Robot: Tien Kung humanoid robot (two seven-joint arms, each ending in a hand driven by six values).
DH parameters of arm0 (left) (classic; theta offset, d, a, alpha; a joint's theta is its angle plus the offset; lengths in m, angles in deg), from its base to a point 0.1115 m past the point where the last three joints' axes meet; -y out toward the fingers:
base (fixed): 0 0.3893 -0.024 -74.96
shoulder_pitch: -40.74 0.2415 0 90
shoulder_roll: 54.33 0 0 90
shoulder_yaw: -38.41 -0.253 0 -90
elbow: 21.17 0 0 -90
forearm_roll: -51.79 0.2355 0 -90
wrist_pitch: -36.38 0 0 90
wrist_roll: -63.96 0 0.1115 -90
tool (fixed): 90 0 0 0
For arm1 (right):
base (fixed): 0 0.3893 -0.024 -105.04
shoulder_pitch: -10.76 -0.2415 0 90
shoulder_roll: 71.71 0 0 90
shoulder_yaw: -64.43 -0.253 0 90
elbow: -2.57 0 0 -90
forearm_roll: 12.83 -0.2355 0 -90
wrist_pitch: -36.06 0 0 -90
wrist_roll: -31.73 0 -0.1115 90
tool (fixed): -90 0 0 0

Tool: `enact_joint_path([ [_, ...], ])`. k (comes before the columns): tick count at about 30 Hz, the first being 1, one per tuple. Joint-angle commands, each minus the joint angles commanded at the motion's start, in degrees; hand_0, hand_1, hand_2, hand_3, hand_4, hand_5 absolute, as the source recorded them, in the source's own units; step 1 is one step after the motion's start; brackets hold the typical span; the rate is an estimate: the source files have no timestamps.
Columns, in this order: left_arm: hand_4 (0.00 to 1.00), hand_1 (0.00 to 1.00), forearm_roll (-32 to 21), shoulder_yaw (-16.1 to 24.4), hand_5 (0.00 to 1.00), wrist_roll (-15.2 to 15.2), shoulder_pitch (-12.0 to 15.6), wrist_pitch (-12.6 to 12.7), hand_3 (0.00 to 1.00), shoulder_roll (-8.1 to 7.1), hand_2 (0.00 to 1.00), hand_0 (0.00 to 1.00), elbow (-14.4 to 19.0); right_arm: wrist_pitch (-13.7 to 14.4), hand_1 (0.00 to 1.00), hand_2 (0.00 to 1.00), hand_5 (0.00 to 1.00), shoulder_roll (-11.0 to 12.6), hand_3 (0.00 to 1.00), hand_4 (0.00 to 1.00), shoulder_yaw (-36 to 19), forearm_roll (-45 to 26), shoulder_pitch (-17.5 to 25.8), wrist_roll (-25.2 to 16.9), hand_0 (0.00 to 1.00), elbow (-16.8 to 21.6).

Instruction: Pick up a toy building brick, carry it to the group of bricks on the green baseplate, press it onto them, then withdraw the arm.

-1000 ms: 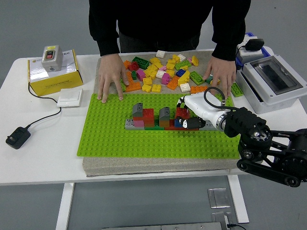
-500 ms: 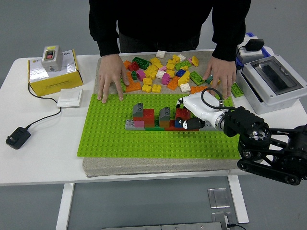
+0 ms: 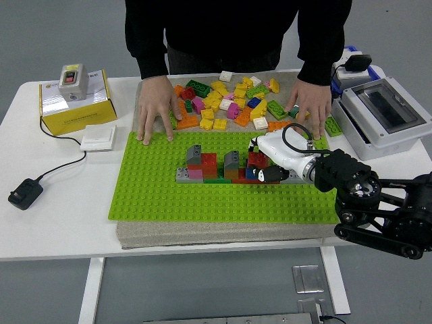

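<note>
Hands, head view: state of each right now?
Left hand: not in view.
Right hand: resting on the right end of the group of bricks on the green baseplate; finger state cannot be told.

Robot hand [image 3: 264,162] meets the brick group [image 3: 219,167] on a green baseplate [image 3: 162,196].

The black right arm [image 3: 378,209] reaches in from the lower right, its white hand lying against the right end of the low cluster of red, grey and pink bricks, fingers curled down at the bricks there; whether they grip a brick cannot be told. Across the white table [image 3: 61,223], a person in a black top rests one hand [image 3: 154,106] on the baseplate's far edge and the other hand [image 3: 309,104] beside a loose pile of bricks [image 3: 229,101]. A yellow box [image 3: 74,101] with a grey switch [image 3: 71,81], a white pad [image 3: 98,137] and a black plug [image 3: 24,193] sit left; a grey case [image 3: 381,115] sits right.
</note>
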Motion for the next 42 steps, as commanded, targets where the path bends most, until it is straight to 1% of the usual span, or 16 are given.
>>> enact_joint_path([
  [10, 0.169, 0.61, -0.3, -0.35, 0.71, 0.12, -0.14, -0.03, 0.626, -0.09, 0.549, 0.619, 0.0, 0.23, 0.141, 0.458, 0.251, -0.57, 0.566, 0.275, 0.61, -0.01, -0.49, -0.13, 0.095, -0.47],
  [19, 0.169, 0.608, -0.64, -0.7, 0.71, 0.18, -0.12, 0.01, 0.625, -0.15, 0.549, 0.619, 0.0, 0.11, 0.136, 0.458, 0.252, -0.54, 0.568, 0.275, 1.0, 0.01, -0.63, -0.26, 0.095, -0.85],
  [20, 0.168, 0.607, -0.7, -0.75, 0.711, 0.2, -0.12, 0.01, 0.624, -0.15, 0.549, 0.619, 0.0, 0.1, 0.134, 0.482, 0.253, -0.53, 0.582, 0.279, 1.01, 0.03, -0.64, -0.27, 0.095, -0.87],
  [25, 0.168, 0.607, -1.01, -0.98, 0.711, 0.3, -0.19, 0.03, 0.624, -0.16, 0.549, 0.619, 0.0, 0.13, 0.134, 0.482, 0.253, -0.44, 0.582, 0.279, 1.02, 0.09, -0.68, -0.37, 0.095, -0.91],
  [26, 0.168, 0.606, -1.08, -1.03, 0.712, 0.33, -0.2, 0.04, 0.624, -0.17, 0.548, 0.618, 0.0, 0.12, 0.142, 0.575, 0.257, -0.42, 0.629, 0.28, 1.02, 0.09, -0.69, -0.38, 0.096, -0.91],
  [31, 0.168, 0.606, -1.29, -1.26, 0.712, 0.4, -0.2, 0.05, 0.624, -0.2, 0.548, 0.618, 0.0, 0.15, 0.142, 0.575, 0.257, -0.33, 0.629, 0.28, 1.06, 0.05, -0.67, -0.49, 0.096, -0.94],
  [32, 0.168, 0.606, -1.34, -1.31, 0.711, 0.4, -0.19, 0.05, 0.623, -0.21, 0.549, 0.617, 0.0, 0.16, 0.141, 0.6, 0.259, -0.31, 0.652, 0.284, 1.08, 0.04, -0.65, -0.51, 0.096, -0.94],
  [42, 0.166, 0.606, -1.82, -1.79, 0.711, 0.54, -0.25, 0.06, 0.621, -0.26, 0.549, 0.618, 0.0, 0.25, 0.143, 0.614, 0.264, -0.2, 0.671, 0.284, 1.17, 0.18, -0.57, -0.64, 0.097, -0.96],
])
